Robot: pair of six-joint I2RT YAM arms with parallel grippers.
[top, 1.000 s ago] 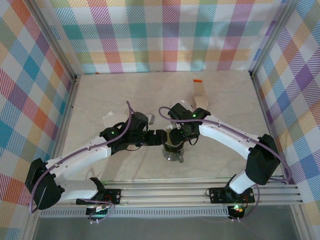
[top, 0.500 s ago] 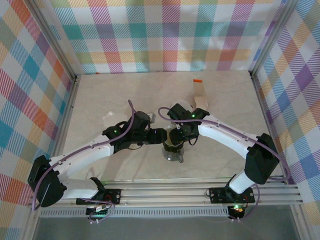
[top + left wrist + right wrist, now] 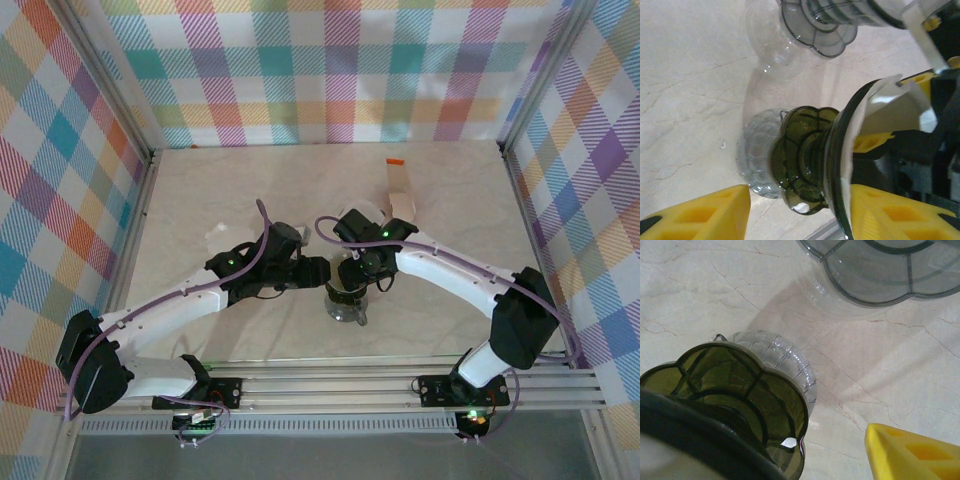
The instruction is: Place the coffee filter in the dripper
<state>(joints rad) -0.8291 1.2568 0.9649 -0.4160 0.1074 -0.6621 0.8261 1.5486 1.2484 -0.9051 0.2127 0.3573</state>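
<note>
Top view, left claw (image 3: pixel 322 272): comes in from the left and meets the dripper (image 3: pixel 345 296) at its tip; the jaws are too small here to read.
Top view, right claw (image 3: pixel 353 276): comes in from the right, directly over the dripper and nearly touching the left claw.
Top view, glass stand (image 3: pixel 350 313): under the dripper, on the near side of both claws, resting on the marble table (image 3: pixel 230 180).
Top view, pale strip (image 3: pixel 401 187): has an orange far end and lies flat well beyond the right claw.
Left wrist view, fingers (image 3: pixel 705 212): two yellow fingers stand apart with the dripper between them. Each is close beside it, but I cannot tell whether either touches.
Left wrist view, dripper: olive-tinted with a scalloped foot, seated on the ribbed glass stand straight ahead of the claw.
Left wrist view, coffee filter (image 3: pixel 892 107): white paper at the dripper's mouth. Its edge lines the rim, and the rest rises among the right claw's yellow parts.
Left wrist view, grey scalloped shape (image 3: pixel 820 27): beyond the dripper; I cannot tell whether it is an object or a reflection.
Right wrist view, finger (image 3: pixel 910 452): one yellow finger shows, clear of the dripper. The other is covered, so I cannot tell this claw's grip.
Right wrist view, dripper: beside that finger, with its foot on the glass stand.
Right wrist view, coffee filter: a pale patch above the dark rim, at the claw's inner side.
</note>
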